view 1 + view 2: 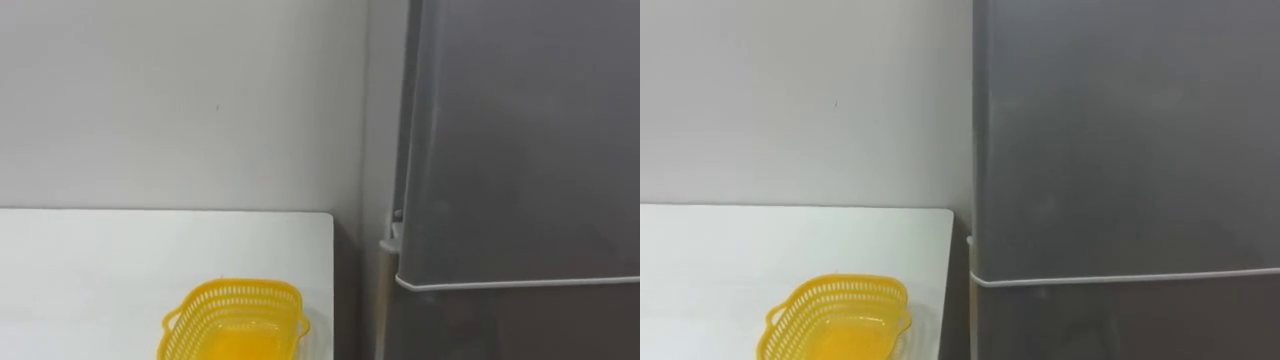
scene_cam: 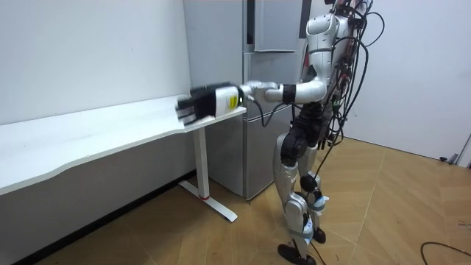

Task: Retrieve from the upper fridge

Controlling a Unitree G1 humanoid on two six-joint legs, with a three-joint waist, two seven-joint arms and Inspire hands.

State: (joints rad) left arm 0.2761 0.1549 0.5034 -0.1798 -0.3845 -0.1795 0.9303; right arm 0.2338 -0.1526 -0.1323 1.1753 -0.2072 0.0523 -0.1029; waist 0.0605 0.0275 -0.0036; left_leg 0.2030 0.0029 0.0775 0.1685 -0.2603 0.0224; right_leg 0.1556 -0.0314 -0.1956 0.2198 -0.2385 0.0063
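A white table (image 1: 100, 260) ran along the pale wall (image 1: 180, 100), and a yellow slotted basket (image 1: 240, 289) sat near its right end, close to the edge. Just right of the table stood the grey fridge (image 1: 520, 150), its upper door (image 1: 530, 120) shut above the seam with the lower one. In the room view the robot stood before the fridge, its left hand (image 2: 197, 104) stretched out over the table's end. Whether the fingers were spread or curled could not be told.
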